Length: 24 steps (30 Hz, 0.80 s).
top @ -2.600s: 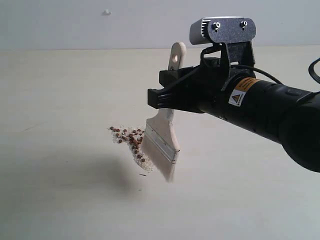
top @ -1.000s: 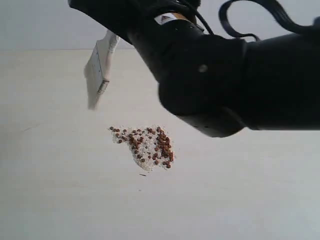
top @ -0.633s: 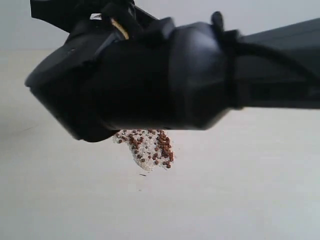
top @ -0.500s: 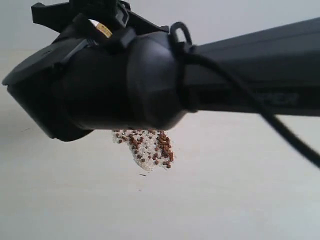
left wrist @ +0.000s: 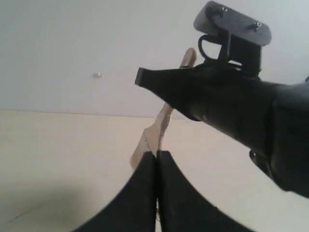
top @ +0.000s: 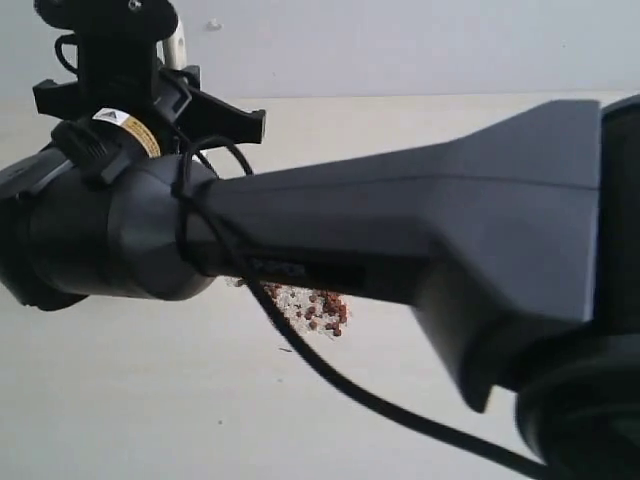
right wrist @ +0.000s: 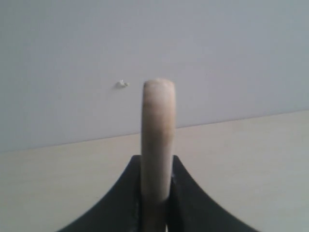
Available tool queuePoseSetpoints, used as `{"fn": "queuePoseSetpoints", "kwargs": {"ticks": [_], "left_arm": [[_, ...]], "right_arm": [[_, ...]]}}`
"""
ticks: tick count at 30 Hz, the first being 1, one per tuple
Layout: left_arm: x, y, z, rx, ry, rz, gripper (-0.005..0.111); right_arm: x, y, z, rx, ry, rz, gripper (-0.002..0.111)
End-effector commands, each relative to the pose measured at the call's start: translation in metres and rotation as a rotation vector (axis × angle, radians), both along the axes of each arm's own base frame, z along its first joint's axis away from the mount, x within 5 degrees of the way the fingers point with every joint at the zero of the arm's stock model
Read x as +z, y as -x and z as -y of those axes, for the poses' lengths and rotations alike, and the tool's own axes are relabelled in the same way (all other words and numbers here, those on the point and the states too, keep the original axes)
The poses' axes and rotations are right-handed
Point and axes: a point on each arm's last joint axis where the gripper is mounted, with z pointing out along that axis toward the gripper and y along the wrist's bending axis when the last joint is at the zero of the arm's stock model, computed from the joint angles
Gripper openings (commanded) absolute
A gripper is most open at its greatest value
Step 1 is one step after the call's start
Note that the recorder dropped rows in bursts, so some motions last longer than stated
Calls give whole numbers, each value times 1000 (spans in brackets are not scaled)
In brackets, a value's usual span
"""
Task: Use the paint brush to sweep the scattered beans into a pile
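My right gripper [right wrist: 156, 162] is shut on the cream handle of the paint brush [right wrist: 157, 121]. In the exterior view only the handle's end [top: 176, 45] shows above the arm, at the far left; the bristles are hidden. The left wrist view shows the paint brush [left wrist: 157, 133] hanging tilted from that arm, bristles above the tabletop. Part of the beans [top: 322, 311], reddish-brown among pale crumbs, shows under the arm at the middle. My left gripper [left wrist: 157, 154] is shut on nothing, and the exterior view does not show it.
The right arm [top: 400, 260] stretches from the right edge across to the left, close to the camera, and covers much of the pale tabletop [top: 150, 400]. A grey wall [top: 400, 45] with a small white mark [top: 213, 24] stands behind the table.
The right arm has swung from right of the beans across to the far left, carrying the brush above the table. Its body now covers most of the bean pile.
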Motion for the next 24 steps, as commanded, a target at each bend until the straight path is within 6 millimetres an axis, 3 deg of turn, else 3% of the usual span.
{"fn": "queuePoseSetpoints", "kwargs": {"ticks": [1, 7, 24], "left_arm": [[-2, 0, 0, 3, 0, 1, 0], [-2, 0, 0, 3, 0, 1, 0], [-2, 0, 0, 3, 0, 1, 0]], "right_arm": [[-10, -3, -8, 18, 37, 66, 0], [-23, -5, -10, -2, -55, 68, 0], [-55, -19, -3, -44, 24, 7, 0]]}}
